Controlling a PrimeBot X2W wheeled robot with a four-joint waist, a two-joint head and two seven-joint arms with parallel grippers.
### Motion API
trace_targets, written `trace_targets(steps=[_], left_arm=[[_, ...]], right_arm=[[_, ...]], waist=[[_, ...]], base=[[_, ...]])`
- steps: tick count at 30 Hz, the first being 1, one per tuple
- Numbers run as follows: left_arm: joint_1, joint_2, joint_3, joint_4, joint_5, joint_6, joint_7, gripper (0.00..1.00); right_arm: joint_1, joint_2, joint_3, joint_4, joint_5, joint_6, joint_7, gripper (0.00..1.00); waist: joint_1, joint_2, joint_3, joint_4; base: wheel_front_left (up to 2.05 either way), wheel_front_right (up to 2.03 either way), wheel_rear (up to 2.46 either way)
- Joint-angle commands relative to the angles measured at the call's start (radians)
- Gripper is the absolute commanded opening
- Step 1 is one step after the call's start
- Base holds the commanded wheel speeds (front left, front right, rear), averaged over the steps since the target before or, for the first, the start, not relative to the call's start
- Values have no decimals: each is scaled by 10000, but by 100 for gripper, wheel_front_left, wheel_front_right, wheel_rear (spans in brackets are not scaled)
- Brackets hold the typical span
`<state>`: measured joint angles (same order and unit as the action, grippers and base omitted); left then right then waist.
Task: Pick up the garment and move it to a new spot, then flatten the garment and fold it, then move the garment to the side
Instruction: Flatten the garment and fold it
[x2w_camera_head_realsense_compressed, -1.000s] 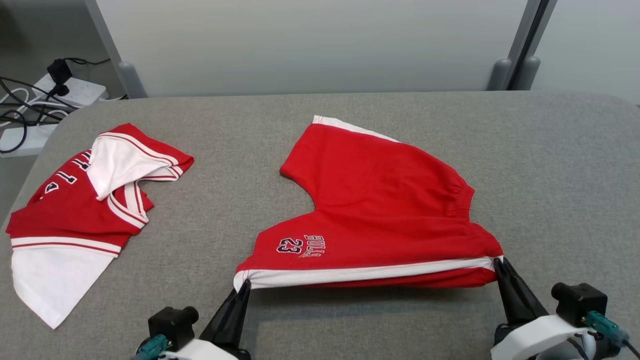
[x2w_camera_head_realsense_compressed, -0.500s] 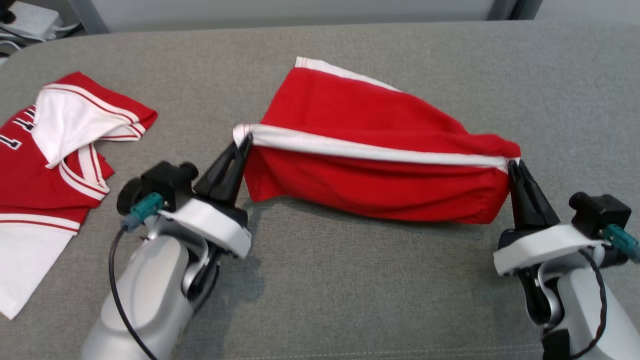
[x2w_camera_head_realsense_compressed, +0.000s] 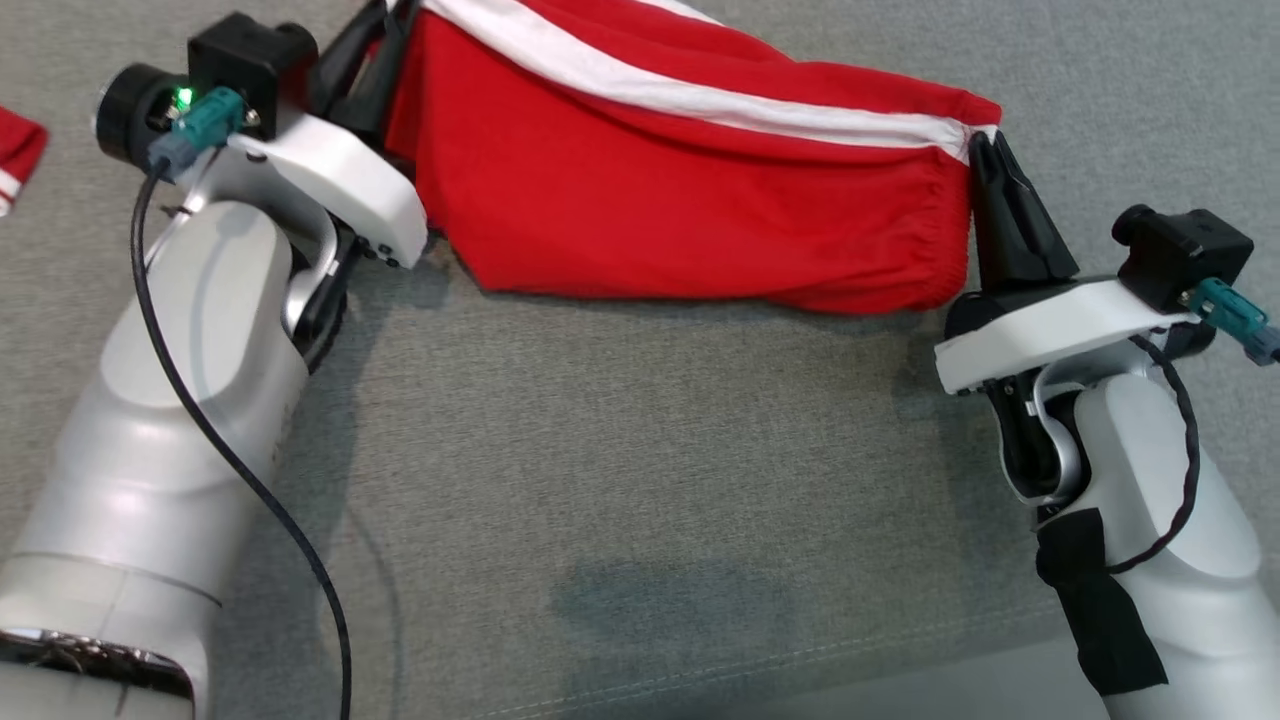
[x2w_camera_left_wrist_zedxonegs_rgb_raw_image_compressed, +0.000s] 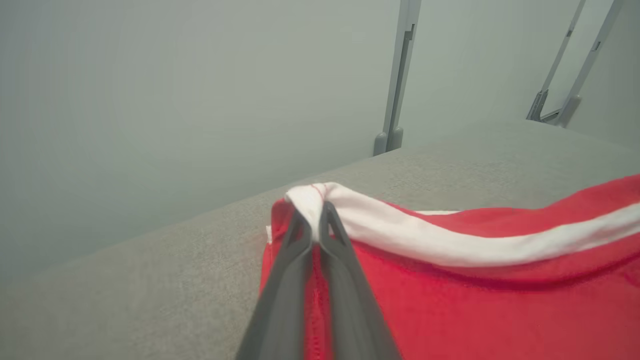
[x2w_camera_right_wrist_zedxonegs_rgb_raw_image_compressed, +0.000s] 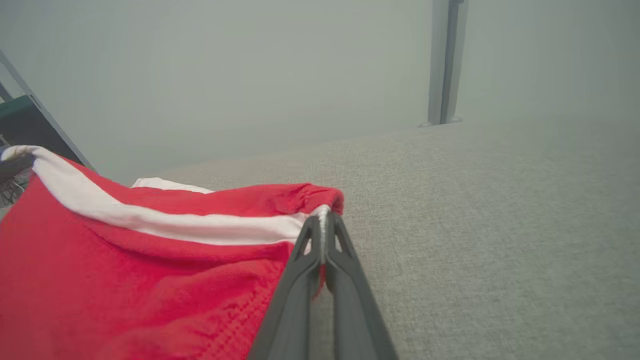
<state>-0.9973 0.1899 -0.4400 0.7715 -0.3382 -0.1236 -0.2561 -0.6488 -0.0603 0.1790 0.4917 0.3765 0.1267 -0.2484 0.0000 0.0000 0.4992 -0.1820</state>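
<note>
L end effector (x2w_camera_head_realsense_compressed: 390, 15) & R end effector (x2w_camera_head_realsense_compressed: 985, 148) pinched shut on shorts (x2w_camera_head_realsense_compressed: 680, 200) striped edge. Carry w/ even tension so fold lands square on desk (x2w_camera_head_realsense_compressed: 650, 460).

One pair of red shorts (x2w_camera_head_realsense_compressed: 680, 180), two grippers, the left gripper (x2w_camera_left_wrist_zedxonegs_rgb_raw_image_compressed: 311, 212) and right gripper (x2w_camera_head_realsense_compressed: 982, 142), one grey table (x2w_camera_head_realsense_compressed: 640, 450) and one other red garment (x2w_camera_head_realsense_compressed: 15, 150)

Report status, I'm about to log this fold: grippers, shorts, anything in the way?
Left gripper shut on shorts, striped edge corner. Right gripper shut on the opposite corner. Edge raised, rest draped on table. Second red garment far left, apart.
</note>
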Motion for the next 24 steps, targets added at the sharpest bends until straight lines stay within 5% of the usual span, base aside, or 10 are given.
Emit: trace_targets(steps=[1, 19, 20, 21, 22, 23, 24], left_arm=[[-566, 419, 199, 22, 154, -71, -57, 0], [-2681, 956, 323, 2322, 924, 753, -57, 0], [-2730, 956, 318, 2452, 932, 788, -57, 19], [-2778, 943, 337, 2542, 913, 811, -57, 76], [-2804, 909, 363, 2579, 883, 818, -57, 100], [-2790, 861, 315, 2613, 908, 781, -57, 100], [-2763, 806, 317, 2640, 884, 757, -57, 100]], right_arm=[[-119, 95, 311, -339, 261, 40, -134, 0], [-511, 100, 1460, -1086, 1754, 40, -134, 0], [-528, 100, 1506, -1102, 1801, 40, -134, 13], [-547, 100, 1530, -1111, 1820, 40, -134, 41], [-559, 100, 1532, -1111, 1830, 40, -134, 87], [-565, 100, 1515, -1095, 1815, 40, -134, 100], [-575, 100, 1475, -1109, 1751, 40, -134, 100]], waist=[[0, 0, 670, -656], [0, 0, 1337, -1580], [0, 0, 1333, -1576], [0, 0, 1334, -1562], [0, 0, 1326, -1529], [0, 0, 1305, -1481], [0, 0, 1279, -1430]], base=[[0, 0, 0], [0, 0, 0], [0, 0, 0], [0, 0, 0], [0, 0, 0], [0, 0, 0], [0, 0, 0]])
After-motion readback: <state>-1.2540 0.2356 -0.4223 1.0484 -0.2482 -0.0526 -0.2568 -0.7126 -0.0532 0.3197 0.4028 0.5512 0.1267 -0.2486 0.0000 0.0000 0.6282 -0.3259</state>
